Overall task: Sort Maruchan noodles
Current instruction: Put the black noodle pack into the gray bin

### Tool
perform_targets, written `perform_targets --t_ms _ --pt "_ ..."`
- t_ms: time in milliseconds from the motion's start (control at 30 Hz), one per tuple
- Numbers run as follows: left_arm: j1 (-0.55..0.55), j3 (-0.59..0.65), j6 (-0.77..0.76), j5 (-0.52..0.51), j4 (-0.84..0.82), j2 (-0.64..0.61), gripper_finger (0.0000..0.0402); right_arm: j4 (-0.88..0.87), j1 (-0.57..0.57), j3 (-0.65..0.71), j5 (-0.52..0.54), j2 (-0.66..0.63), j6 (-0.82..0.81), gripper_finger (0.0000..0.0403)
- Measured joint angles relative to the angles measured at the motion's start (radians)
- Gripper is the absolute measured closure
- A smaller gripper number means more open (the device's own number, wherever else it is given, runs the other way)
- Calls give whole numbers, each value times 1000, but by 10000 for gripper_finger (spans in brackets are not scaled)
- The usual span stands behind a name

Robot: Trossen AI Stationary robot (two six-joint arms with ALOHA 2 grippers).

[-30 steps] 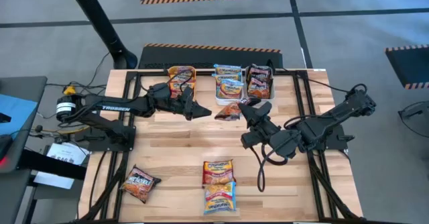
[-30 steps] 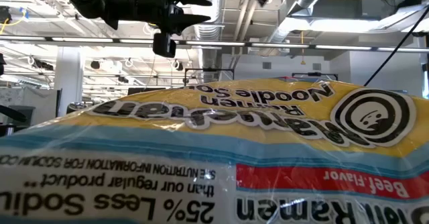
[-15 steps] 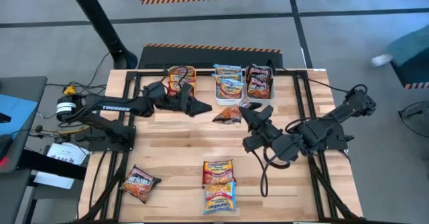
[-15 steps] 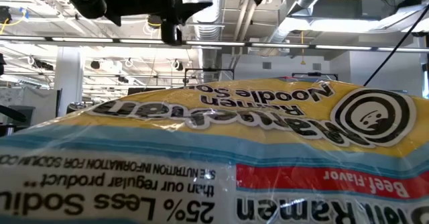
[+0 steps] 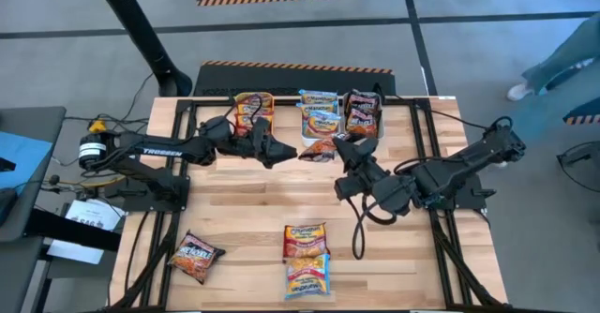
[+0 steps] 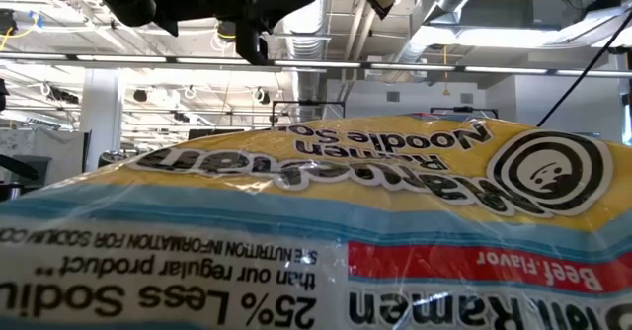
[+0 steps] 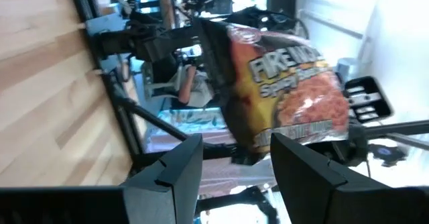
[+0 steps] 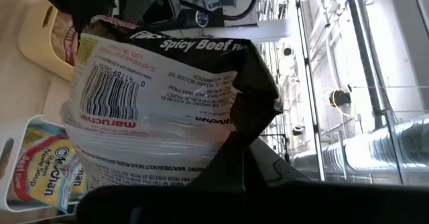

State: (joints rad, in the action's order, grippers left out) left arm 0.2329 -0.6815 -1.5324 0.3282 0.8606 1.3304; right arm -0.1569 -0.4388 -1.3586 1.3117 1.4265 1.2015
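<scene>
Three bins [image 5: 318, 116] hold sorted packets; right gripper [image 5: 343, 146], jaws clamped on a dark packet [image 5: 321, 149]; left gripper [image 5: 284, 154], jaws apart; three packets [image 5: 307, 241] remain on the table [image 5: 244, 210].

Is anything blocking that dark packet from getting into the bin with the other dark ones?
Nothing visible does. The right gripper holds the dark Spicy Beef packet just in front of the bins, and the bin of dark packets sits close behind it with only bare table between.
</scene>
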Motion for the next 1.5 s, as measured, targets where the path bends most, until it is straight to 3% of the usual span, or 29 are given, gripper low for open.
perform_targets --t_ms 300,1500 --pt "-10 0 -6 -31 53 -1 239 94 25 0 -4 1 1 398" --pt "-57 -35 85 -124 85 -1 239 91 95 0 -107 2 -76 398"
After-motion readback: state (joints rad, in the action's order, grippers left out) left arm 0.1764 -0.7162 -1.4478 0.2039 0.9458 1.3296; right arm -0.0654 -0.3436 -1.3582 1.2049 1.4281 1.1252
